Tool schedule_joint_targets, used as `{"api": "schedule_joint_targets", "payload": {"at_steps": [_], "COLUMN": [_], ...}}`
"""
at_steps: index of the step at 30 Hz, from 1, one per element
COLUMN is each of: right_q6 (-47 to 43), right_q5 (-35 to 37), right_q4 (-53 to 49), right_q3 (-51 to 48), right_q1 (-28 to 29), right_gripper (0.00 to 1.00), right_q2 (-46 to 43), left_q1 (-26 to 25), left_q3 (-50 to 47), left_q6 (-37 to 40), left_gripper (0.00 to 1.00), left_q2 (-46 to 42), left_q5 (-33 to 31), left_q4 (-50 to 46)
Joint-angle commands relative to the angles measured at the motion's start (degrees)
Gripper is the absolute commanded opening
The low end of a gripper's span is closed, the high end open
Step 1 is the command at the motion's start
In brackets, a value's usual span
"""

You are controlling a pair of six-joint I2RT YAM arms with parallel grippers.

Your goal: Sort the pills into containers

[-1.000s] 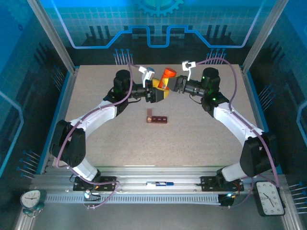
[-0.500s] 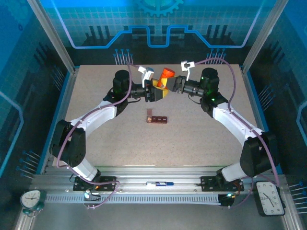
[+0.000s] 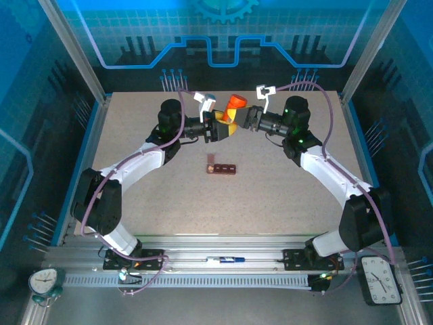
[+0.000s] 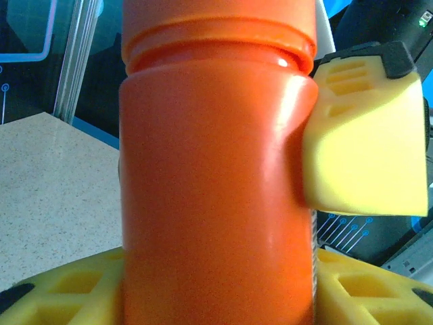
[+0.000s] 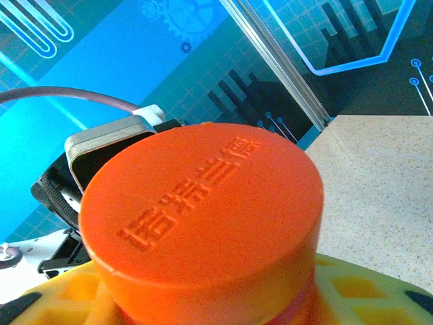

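The orange bottle (image 3: 235,105) hangs above the far middle of the table, between my two grippers. My left gripper (image 3: 222,128) has its yellow fingers (image 4: 61,288) close against both sides of the bottle's body (image 4: 216,169). My right gripper (image 3: 245,120) is shut on the bottle just under its capped top (image 5: 203,203), and one of its fingers (image 4: 365,135) presses the bottle's shoulder. The containers (image 3: 222,167), a dark red-brown bar, lie flat on the table in front of both grippers, apart from them. The pills are hidden.
Metal frame posts (image 3: 74,51) and blue wall panels ring the speckled table (image 3: 284,196). A pen (image 3: 226,259) lies on the front rail between the arm bases. One clock (image 3: 44,281) stands at the near left corner and another clock (image 3: 381,278) at the near right.
My left gripper's jaws have narrowed onto the bottle's body. The bottle and both grippers have shifted slightly, the bottle's top leaning a little left.
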Motion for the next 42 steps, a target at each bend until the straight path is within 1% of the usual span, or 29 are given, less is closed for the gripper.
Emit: {"api": "schedule_joint_targets", "payload": {"at_steps": [1,2,4,6,7,10,14,17,22,25,27,30,32,39,42], "right_q6": [0.13,-0.13,-0.98,-1.89,-2.4,-4.17,-5.33,-6.28,-8.8,-10.04,-12.24,-15.81,-17.1,-20.08,-21.49], "right_q5": [0.13,0.22,0.47,0.66,0.66,0.7,0.09,-1.11,-2.04,-3.28,-4.12,-4.82,-5.56,-6.72,-7.49], "right_q4": [2.98,2.46,1.2,-0.49,-1.48,-4.79,-7.48,-10.74,-16.9,-22.43,-29.16,-38.16,-42.14,-50.53,-53.6], "right_q3": [0.01,0.27,0.74,1.1,1.2,0.8,-1.59,-4.06,-5.18,-2.0,2.68,9.63,13.35,22.58,25.96], "right_q1": [0.8,0.8,0.65,0.3,-0.02,-1.03,-3.35,-5.53,-10.47,-14.01,-15.48,-16.07,-15.93,-14.4,-13.35], "right_gripper": [0.44,0.47,0.56,0.66,0.71,0.8,0.88,0.89,0.9,0.89,0.88,0.87,0.86,0.85,0.85], "right_q2": [-1.22,-1.14,-1.37,-1.81,-2.15,-3.67,-6.62,-9.5,-13.5,-12.44,-9.76,-5.32,-2.48,4.57,7.07], "left_q1": [-0.11,-0.08,-0.11,-0.07,-0.05,0.09,0.82,1.28,1.38,1.32,1.32,1.24,1.26,-0.08,-1.08], "left_q3": [-0.94,-0.96,-0.96,-0.79,-0.54,0.57,1.65,3.17,5.59,6.09,6.34,6.25,5.91,4.24,3.62], "left_q6": [-0.86,-0.64,0.45,1.62,2.38,5.93,8.38,11.45,19.76,23.92,26.51,29.48,31.17,38.38,39.83], "left_gripper": [0.33,0.31,0.23,0.21,0.19,0.16,0.13,0.12,0.08,0.06,0.04,0.0,0.0,0.0,0.0], "left_q2": [1.02,1.04,1.12,1.2,1.21,1.12,1.46,1.99,2.35,2.17,2.09,2.0,1.84,1.04,0.89], "left_q5": [1.81,1.76,1.57,1.12,1.05,0.03,-0.73,-1.06,-2.3,-3.5,-4.53,-6.12,-7.58,-12.39,-13.5], "left_q4": [4.25,4.36,3.97,3.35,2.7,-0.7,-2.03,-5.0,-13.41,-17.34,-19.66,-21.81,-22.51,-25.77,-25.96]}}
